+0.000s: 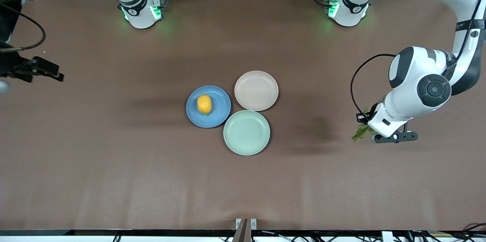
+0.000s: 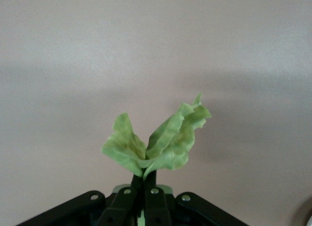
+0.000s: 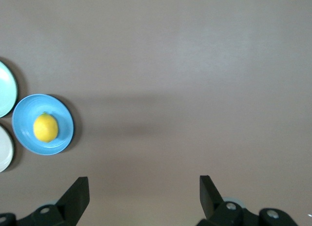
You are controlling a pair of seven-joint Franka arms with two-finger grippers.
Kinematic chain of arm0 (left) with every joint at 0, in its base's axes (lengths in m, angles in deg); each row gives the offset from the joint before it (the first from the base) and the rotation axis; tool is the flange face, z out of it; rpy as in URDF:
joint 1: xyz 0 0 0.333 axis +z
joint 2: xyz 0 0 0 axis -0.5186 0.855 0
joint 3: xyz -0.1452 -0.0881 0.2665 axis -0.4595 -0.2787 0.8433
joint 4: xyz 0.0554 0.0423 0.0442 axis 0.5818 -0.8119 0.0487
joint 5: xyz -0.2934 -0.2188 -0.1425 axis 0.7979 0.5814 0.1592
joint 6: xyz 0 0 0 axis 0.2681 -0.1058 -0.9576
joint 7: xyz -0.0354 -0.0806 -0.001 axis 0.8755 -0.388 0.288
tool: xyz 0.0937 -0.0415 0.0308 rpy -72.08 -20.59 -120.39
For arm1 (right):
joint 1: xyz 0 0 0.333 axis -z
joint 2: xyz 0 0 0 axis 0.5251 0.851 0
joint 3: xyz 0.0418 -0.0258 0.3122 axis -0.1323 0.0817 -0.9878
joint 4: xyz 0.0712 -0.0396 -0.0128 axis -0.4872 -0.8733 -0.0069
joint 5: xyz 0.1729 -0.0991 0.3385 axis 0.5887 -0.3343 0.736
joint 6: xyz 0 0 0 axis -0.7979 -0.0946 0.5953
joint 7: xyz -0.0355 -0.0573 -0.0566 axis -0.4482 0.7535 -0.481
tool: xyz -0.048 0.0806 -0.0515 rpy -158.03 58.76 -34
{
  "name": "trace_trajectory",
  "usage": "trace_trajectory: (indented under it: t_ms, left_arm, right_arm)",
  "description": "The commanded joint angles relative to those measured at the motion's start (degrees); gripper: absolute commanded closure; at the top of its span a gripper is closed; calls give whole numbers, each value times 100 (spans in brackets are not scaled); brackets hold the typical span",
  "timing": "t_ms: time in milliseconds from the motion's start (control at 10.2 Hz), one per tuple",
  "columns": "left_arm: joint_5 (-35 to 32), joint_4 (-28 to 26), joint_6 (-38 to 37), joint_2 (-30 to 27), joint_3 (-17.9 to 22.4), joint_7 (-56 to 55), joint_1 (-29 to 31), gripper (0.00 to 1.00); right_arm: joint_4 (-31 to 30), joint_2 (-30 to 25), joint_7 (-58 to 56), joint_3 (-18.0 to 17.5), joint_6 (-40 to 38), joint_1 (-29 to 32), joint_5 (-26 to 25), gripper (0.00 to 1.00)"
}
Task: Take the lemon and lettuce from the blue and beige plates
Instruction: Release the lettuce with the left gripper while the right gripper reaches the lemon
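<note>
Left end effector (image 1: 365, 127) is hanging at the right of the front frame, over bare brown table (image 1: 114, 151) toward the left arm's end, well apart from the plates. Its fingers (image 2: 146, 187) are pinching shut on the stalk end of a crinkled, dull-green lettuce leaf (image 2: 156, 143), which is fanning out from the tips in the left wrist picture and peeking out beside the white wrist in the front frame.

Right end effector (image 1: 47, 70) is moving at the left edge of the front frame, over bare table toward the right arm's end, its two black fingers (image 3: 75, 199) standing wide apart with nothing between them.

Near the centre of the front frame three round shallow plates are sitting in a tight cluster. A small oval yellow-orange lemon (image 1: 204, 104) is lying on the medium blue plate (image 1: 220, 115). Beside it, toward the left arm's end and higher in the frame, is sitting the pale pinkish beige plate (image 1: 256, 90). Lower in the frame, nearer the front camera, is lying the pale mint-green plate (image 1: 246, 132).
</note>
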Motion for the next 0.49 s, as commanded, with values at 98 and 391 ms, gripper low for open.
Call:
trace_trajectory:
  t_ms: [98, 391]
  left_arm:
    - [8, 47, -66, 10, 9, 677, 289, 100]
    - [0, 21, 110, 370, 17, 766, 299, 100]
  right_arm:
    - [86, 286, 434, -3, 158, -359, 91, 0]
    - [42, 733, 1364, -3, 623, -1009, 91, 0]
